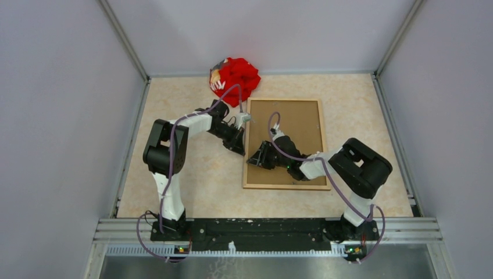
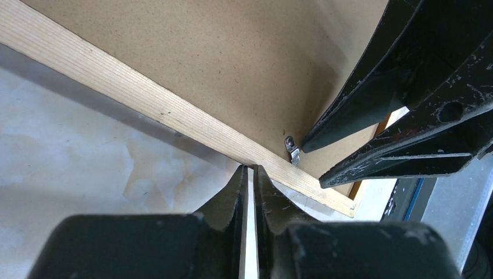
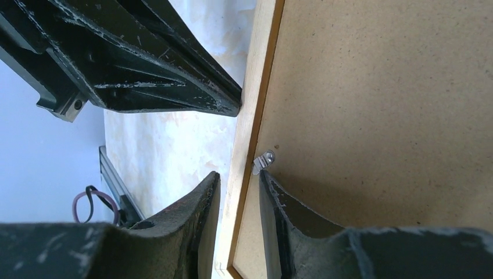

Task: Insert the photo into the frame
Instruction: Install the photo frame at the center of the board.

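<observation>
Frame (image 1: 324, 145) lies back-up on the table (image 1: 186, 180) with the brown backing board (image 1: 299, 125) inside it. Tabletop runs wide beyond its left rail. The left gripper (image 1: 240, 151), fingers shut, sits at that rail's outer edge. The right gripper (image 1: 251, 161) straddles the rail, fingers narrow; whether they pinch it is unclear. Only the wrist views show the metal turn clip (image 3: 264, 158).
</observation>
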`<state>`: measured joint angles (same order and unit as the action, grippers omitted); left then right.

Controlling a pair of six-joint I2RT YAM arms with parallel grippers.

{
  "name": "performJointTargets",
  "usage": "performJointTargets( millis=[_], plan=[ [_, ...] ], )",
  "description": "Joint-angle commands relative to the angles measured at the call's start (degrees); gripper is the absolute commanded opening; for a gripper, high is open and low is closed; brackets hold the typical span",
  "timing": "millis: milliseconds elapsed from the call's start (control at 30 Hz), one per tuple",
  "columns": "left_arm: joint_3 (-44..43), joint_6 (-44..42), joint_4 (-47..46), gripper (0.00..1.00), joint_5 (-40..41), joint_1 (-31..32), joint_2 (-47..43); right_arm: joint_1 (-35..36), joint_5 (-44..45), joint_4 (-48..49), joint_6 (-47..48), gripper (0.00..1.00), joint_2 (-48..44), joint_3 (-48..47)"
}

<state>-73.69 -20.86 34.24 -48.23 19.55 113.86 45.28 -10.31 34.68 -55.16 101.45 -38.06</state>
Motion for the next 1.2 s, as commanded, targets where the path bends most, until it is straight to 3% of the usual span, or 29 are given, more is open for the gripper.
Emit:
performJointTargets(
  millis=[0,1167],
  plan=[
    [0.6,0.0,-1.5,0.12,-1.8,1.0,0.3,1.8,4.5,-2.0,-0.6,0.32,-2.1,1.5],
    [0.7,-0.7,-1.2,0.11,-1.7,1.3,0.0,3.0,5.9,-1.7,-3.5,0.33,-2.9,3.4]
  ],
)
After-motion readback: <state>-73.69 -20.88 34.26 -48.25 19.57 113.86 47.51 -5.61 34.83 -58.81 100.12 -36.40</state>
